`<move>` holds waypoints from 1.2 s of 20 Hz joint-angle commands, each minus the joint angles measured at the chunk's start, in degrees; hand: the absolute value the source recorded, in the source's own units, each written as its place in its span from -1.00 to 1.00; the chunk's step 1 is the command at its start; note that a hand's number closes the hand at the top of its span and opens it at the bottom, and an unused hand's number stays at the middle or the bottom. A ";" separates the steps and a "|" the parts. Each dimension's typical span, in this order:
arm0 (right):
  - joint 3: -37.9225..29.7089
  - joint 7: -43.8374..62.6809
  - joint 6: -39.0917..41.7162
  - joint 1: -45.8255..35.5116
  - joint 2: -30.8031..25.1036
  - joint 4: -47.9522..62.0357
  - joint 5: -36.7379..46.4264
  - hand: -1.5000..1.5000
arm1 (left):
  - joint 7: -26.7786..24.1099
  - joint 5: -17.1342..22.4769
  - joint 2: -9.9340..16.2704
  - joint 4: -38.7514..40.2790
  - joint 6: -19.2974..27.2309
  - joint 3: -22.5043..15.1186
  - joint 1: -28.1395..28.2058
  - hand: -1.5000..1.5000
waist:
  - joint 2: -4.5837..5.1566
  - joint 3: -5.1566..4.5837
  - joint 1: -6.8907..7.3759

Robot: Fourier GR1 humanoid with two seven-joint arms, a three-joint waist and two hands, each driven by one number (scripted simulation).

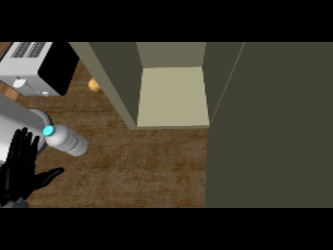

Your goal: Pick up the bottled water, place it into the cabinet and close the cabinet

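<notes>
Countertop of brown, mottled wood grain (147, 166) fills the middle of the head view, seen steeply from above. At the lower left a black hand (19, 171) comes in from the bottom edge, the robot's left, its fingers straight and pointing up the frame, thumb spread out to the right; it is wide open and has hold of nothing. Just to the right of its fingertips lies the clear ribbed plastic water bottle with a bright blue cap (66, 139), resting on the counter with the cap end close to the fingertips; whether they touch cannot be told. A large pale grey rounded shape (3, 124) sits at the left edge behind the bottle. Farther up at the top left stands a white and black toaster (35, 66), and a small yellowish round object (94, 85) lies beside it. An olive-grey cabinet (118, 83) stands open in the centre, showing a pale cream shelf (173, 95) inside, and its broad dark door (284, 127) takes up the right side.
</notes>
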 commanded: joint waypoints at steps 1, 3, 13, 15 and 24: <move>-0.73 1.40 0.09 -0.17 -1.03 -2.33 -0.92 -1.00 | 0.58 -0.11 0.16 9.36 0.71 0.86 -3.49 -1.00 | 1.03 -1.55 -0.68; 1.14 1.45 -0.65 -0.66 0.23 -1.20 0.53 -1.00 | 0.09 0.02 0.72 10.81 -0.26 1.04 -3.99 -1.00 | 1.09 -1.58 -0.73; 1.02 -0.73 0.48 -0.36 0.19 0.60 1.10 -1.00 | -2.90 0.34 0.57 15.00 -1.90 1.53 -6.27 -1.00 | 1.35 -1.66 -1.90; 2.50 -1.80 0.94 0.54 0.74 1.06 2.15 -1.00 | -0.65 1.92 1.43 15.24 -3.69 2.07 -7.27 -1.00 | 1.29 -1.66 -2.32; 1.96 -2.51 2.16 0.20 -0.06 2.96 1.13 -1.00 | -2.82 2.48 1.31 28.82 -10.37 2.22 -15.38 -1.00 | 1.18 -1.60 -1.38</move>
